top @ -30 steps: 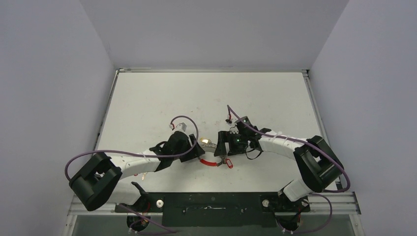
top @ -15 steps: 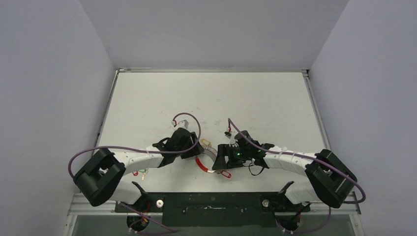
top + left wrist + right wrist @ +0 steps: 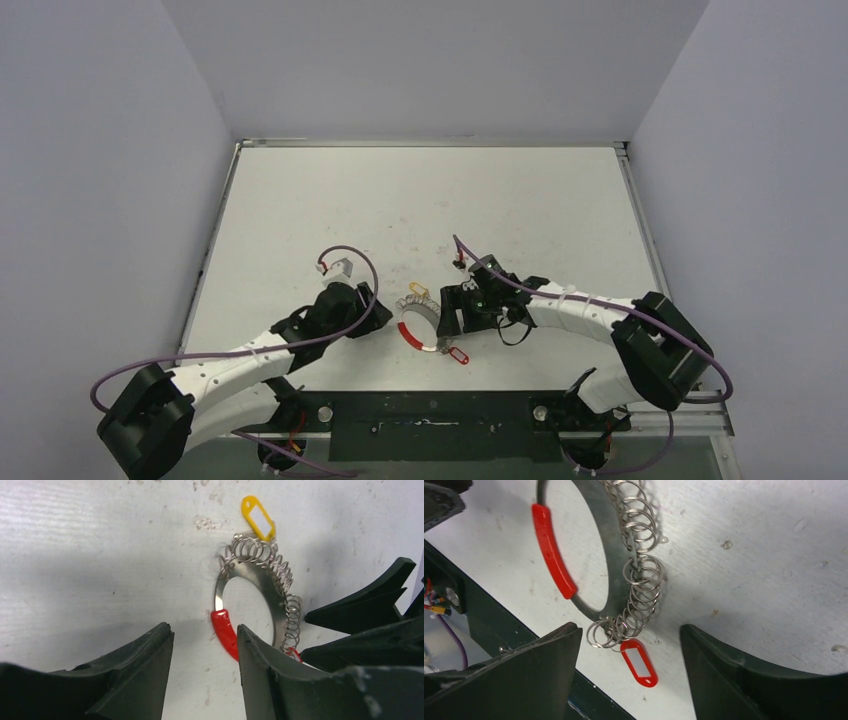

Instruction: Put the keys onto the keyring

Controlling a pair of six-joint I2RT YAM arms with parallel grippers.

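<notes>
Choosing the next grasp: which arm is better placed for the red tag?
Right, likely: the red tag lies between the fingers of the open right hand; the open left hand is across the keyring.

A scuffed white rectangular table is boxed by plain pale grey walls at nine, twelve and three o'clock; a black metal rail edges six o'clock.

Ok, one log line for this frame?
keyring: flat on table | yellow tag, red tag: attached | left gripper: open, empty | right gripper: open, empty
</notes>
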